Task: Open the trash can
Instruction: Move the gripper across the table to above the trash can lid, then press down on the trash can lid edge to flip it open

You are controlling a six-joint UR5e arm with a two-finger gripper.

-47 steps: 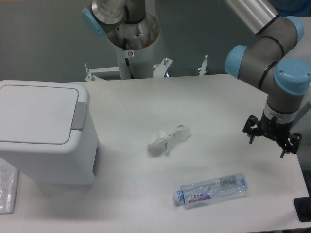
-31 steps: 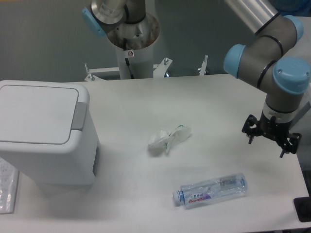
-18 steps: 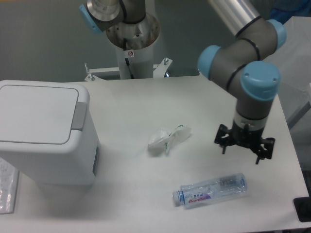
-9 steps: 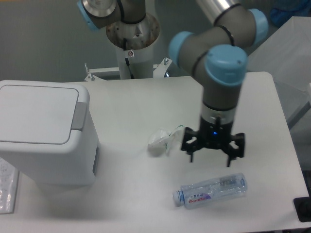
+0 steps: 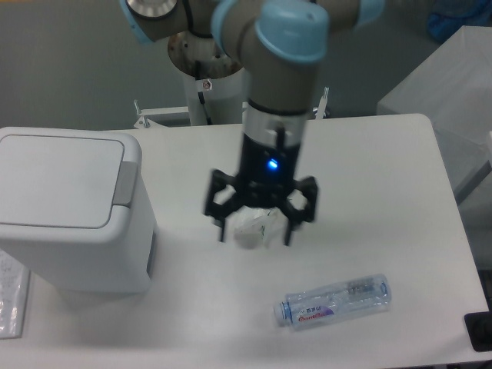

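The white trash can [image 5: 73, 207] stands at the left of the table, its flat lid shut and the grey push tab [image 5: 125, 183] on the lid's right edge. My gripper [image 5: 254, 237] hangs open over the middle of the table, right of the can and well apart from it. It is blurred by motion. Its fingers hang well above a crumpled white wrapper [image 5: 252, 227] without holding it.
A clear plastic water bottle [image 5: 333, 300] lies on its side at the front right. A plastic-wrapped item [image 5: 11, 296] lies at the left edge beside the can. The arm's base column [image 5: 207, 65] stands behind the table's far edge.
The arm has swept left from the table's right side to the middle, now above the wrapper. The trash can, bottle and wrapper have not moved.
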